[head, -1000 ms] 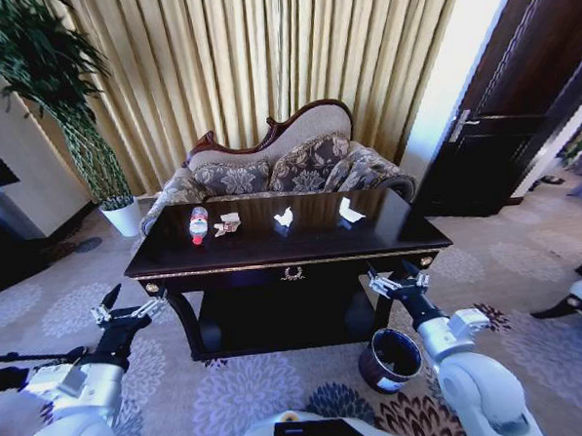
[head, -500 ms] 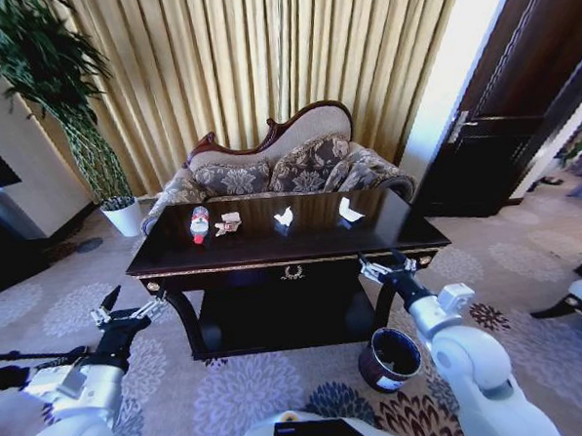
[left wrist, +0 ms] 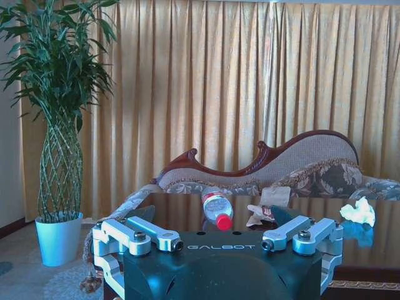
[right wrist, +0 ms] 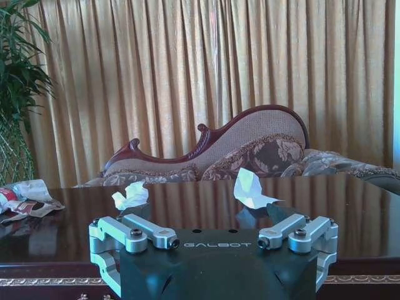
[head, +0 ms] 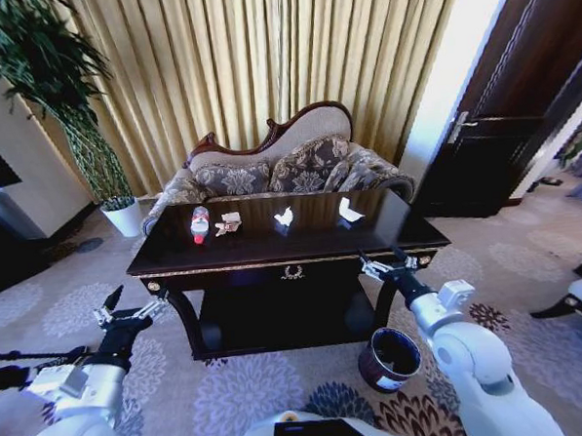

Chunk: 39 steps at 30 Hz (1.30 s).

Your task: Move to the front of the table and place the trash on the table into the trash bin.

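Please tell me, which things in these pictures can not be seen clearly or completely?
- Trash bin, head view: dark inside, contents unreadable.
- Bottle label, left wrist view: too small to read.
- Wrapper, right wrist view: cut off by the picture's edge.
- Table lower shelf, head view: in shadow.

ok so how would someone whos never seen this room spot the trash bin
Find the dark glossy table in front of the sofa. On the carpet by its front right leg, beside the right tool, stands the trash bin. It is a small round maroon bucket with a white label, unlike the white plant pot far left.
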Available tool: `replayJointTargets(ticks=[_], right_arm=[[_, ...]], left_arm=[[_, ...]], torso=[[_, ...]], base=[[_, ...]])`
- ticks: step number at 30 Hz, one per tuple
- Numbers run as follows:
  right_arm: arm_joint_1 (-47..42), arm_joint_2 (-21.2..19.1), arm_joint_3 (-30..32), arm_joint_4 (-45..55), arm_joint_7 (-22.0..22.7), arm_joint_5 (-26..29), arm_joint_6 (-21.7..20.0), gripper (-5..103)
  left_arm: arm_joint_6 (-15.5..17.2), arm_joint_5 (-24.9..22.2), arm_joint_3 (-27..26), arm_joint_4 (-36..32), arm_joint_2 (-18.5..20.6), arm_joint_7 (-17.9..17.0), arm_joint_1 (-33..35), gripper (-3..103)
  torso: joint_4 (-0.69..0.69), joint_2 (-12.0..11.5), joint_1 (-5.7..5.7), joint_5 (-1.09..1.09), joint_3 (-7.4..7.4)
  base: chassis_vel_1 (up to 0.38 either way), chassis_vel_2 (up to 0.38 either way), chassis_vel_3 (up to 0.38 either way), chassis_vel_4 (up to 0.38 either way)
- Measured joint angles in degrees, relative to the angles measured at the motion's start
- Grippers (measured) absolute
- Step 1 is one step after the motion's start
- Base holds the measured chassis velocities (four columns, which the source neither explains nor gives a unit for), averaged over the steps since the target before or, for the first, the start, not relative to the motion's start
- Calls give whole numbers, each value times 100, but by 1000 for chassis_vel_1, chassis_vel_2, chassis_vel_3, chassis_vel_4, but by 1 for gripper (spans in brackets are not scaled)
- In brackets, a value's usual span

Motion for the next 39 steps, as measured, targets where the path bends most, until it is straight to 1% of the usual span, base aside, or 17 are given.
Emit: replayJointTargets(ticks=[9, 22, 28, 31, 33, 34, 36, 37, 38, 39], right_arm=[[-20, 22, -4, 17, -26, -31, 16, 100], [-109, 66, -3, 32, -51, -53, 51, 100], [-108, 58, -30, -9, -42, -45, 134, 100], [-34, -1, -36, -77, -13, -8, 88, 100], [204, -178, -86, -209, 118, 148, -52, 100], [204, -178, -86, -209, 118, 148, -52, 100], [675, -529, -245, -516, 408, 488, -253, 100], [675, -529, -245, -516, 408, 488, -253, 100], [883, -702, -308, -666, 495, 692, -359, 100], [883, -702, -308, -666, 495, 692, -359, 100]], left_arm=[[0, 1, 0, 0, 8, 1, -3, 100], [8, 1, 12, 0, 7, 7, -24, 100], [9, -10, 13, 0, 3, 8, -18, 100], [12, -23, 10, 0, 14, 8, -17, 100], [17, -34, 9, 0, 28, 6, -24, 100], [17, -34, 9, 0, 28, 6, -24, 100], [22, -38, 10, 0, 36, 4, -27, 100], [22, -38, 10, 0, 36, 4, -27, 100], [23, -39, 11, 0, 37, 3, -18, 100], [23, -39, 11, 0, 37, 3, -18, 100]], torso=[[0, 1, -1, 0, -1], [0, -2, 4, 0, 2], [0, -2, 4, 0, 1], [-1, 1, -2, 0, -2], [-2, 2, -3, 1, -2], [-2, 2, -3, 1, -2], [0, 1, -3, 1, -1], [0, 1, -3, 1, -1], [1, 0, -1, 0, 0], [1, 0, -1, 0, 0]], base=[[-17, 14, 20, -18], [-142, 152, 144, -138], [-34, 35, 22, -23], [0, 0, 0, 0], [0, 0, 0, 0], [0, 0, 0, 0], [0, 0, 0, 0], [0, 0, 0, 0], [0, 0, 0, 0], [0, 0, 0, 0]])
